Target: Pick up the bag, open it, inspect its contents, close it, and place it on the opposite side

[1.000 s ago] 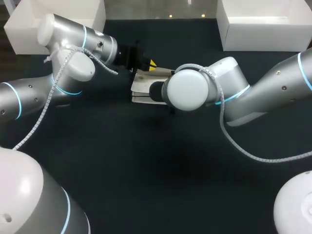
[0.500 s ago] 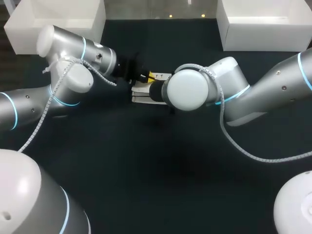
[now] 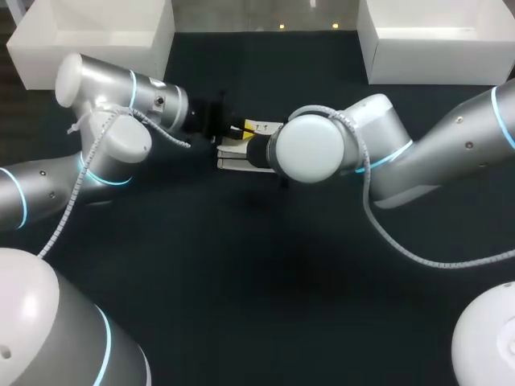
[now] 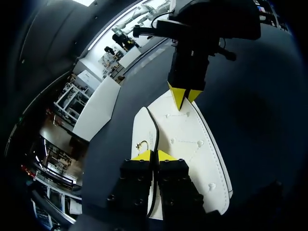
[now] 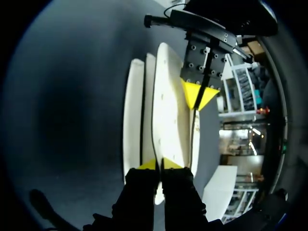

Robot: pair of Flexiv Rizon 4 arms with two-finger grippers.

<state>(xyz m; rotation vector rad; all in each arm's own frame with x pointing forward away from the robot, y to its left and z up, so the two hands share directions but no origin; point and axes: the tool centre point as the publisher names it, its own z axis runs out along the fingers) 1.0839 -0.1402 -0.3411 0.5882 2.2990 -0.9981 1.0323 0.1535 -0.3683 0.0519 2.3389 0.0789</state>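
Bag (image 3: 232,153), white, is at the far middle of your dark table (image 3: 265,297) between both arms, with left gripper (image 4: 155,155) and right gripper (image 5: 159,164) each pinched closed on opposite ends.

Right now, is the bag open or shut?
Slightly open: dark gaps split the bag into white panels; left claw and right claw pinch its edges.

Left pincer (image 4: 154,155), right pincer (image 5: 160,164) clamped, facing.

There are one white bag (image 4: 187,144), a left arm (image 3: 121,96), a right arm (image 3: 322,149) and four yellow-tipped fingers (image 4: 143,155).
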